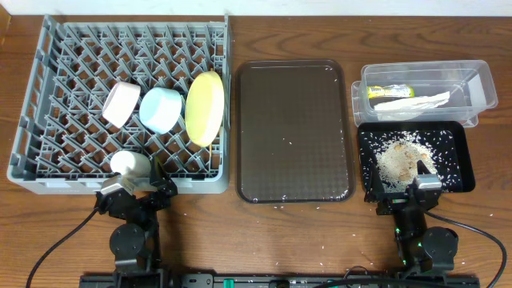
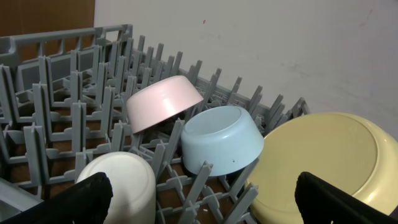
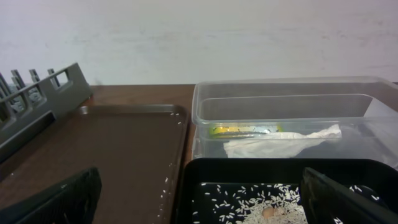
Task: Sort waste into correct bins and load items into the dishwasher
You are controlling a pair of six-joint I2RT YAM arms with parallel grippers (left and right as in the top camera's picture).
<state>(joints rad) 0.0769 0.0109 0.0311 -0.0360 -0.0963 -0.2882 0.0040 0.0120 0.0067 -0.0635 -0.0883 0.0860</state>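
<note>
The grey dish rack (image 1: 48,96) at the left holds a pale pink bowl (image 1: 122,104), a light blue bowl (image 1: 160,110), a yellow plate (image 1: 205,108) on edge and a small white cup (image 1: 130,163). The left wrist view shows the pink bowl (image 2: 165,101), blue bowl (image 2: 222,140), plate (image 2: 329,165) and cup (image 2: 121,183). My left gripper (image 1: 142,186) (image 2: 205,208) is open and empty at the rack's front edge. My right gripper (image 1: 408,190) (image 3: 202,205) is open and empty over the near edge of the black tray (image 1: 460,152) (image 3: 205,169). The chopsticks are out of view.
The clear tub (image 1: 472,84) (image 3: 205,99) holds the green-yellow wrapper (image 1: 390,91) (image 3: 242,130) and the white napkin (image 1: 412,102) (image 3: 280,144). Rice and scraps (image 1: 400,160) (image 3: 273,205) lie in the black tray. A dark brown serving tray (image 1: 294,132) (image 3: 112,149) lies between rack and bins, with a few rice grains on it.
</note>
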